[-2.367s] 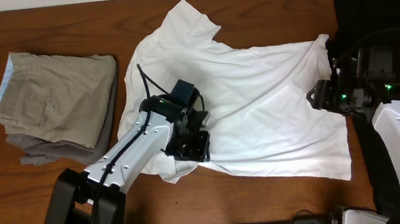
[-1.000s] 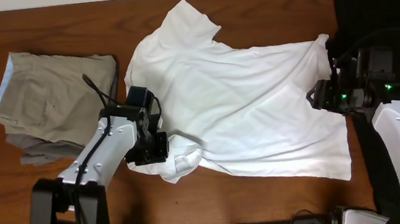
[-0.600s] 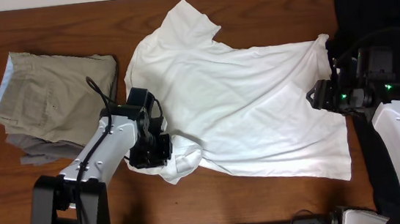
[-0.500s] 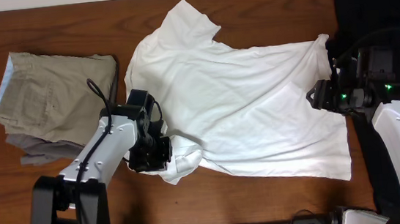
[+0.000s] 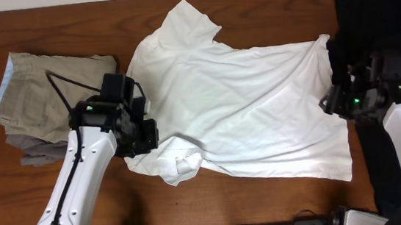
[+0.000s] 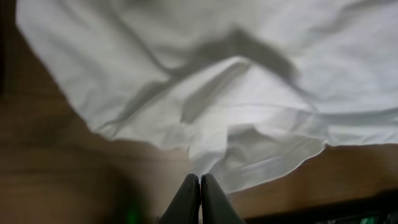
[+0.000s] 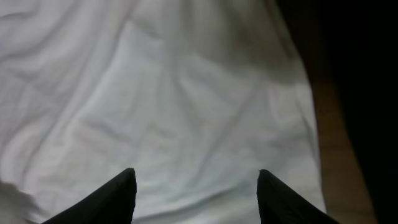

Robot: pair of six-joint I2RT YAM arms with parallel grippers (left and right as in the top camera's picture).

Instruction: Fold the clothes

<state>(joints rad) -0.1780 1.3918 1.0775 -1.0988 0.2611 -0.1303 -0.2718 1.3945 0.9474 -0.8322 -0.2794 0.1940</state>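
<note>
The white T-shirt (image 5: 244,101) lies spread and wrinkled across the middle of the table, with its lower-left corner bunched into a crumpled fold (image 5: 180,166). My left gripper (image 5: 141,137) hovers at the shirt's left edge. In the left wrist view its fingers (image 6: 200,178) are shut with nothing between them, above the bunched cloth (image 6: 249,74). My right gripper (image 5: 335,103) is at the shirt's right edge. In the right wrist view its fingers (image 7: 194,175) are wide open above the cloth (image 7: 155,93) and hold nothing.
Folded khaki-olive trousers (image 5: 55,97) lie at the left, close to my left arm. A black garment with a red edge band (image 5: 378,3) lies at the far right under my right arm and also shows in the right wrist view (image 7: 360,93). Bare wooden table (image 5: 30,25) surrounds them.
My left gripper has lifted off the crumpled lower-left corner and moved up and to the left. My right gripper has shifted slightly right and down. The shirt lies as before.
</note>
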